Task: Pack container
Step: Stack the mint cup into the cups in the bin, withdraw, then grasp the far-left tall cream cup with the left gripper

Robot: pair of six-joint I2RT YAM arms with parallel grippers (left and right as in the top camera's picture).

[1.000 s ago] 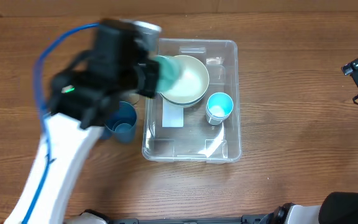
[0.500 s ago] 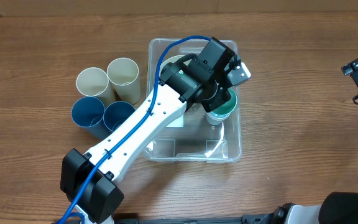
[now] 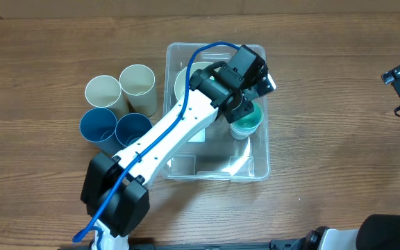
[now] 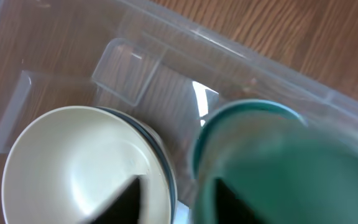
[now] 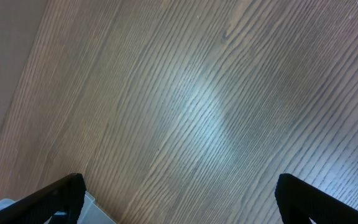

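Wood-grain counter (image 3: 325, 173) all around, and the clear container (image 3: 214, 167) sits at its middle, a touch nearer the far edge. The left pincer (image 4: 176, 186) is down inside it, letting go of a green cup (image 3: 247, 121) on the container's right side. Just beside that cup, in the container's far-left part, lies a cream bowl (image 4: 73, 168). Outside the container, toward the counter's left edge, four cups stand bunched together: two cream cups (image 3: 139, 82) behind, two blue cups (image 3: 97, 125) in front. Over by the right edge, the right pincer (image 5: 180, 183) hangs above bare wood, fingers spread wide.
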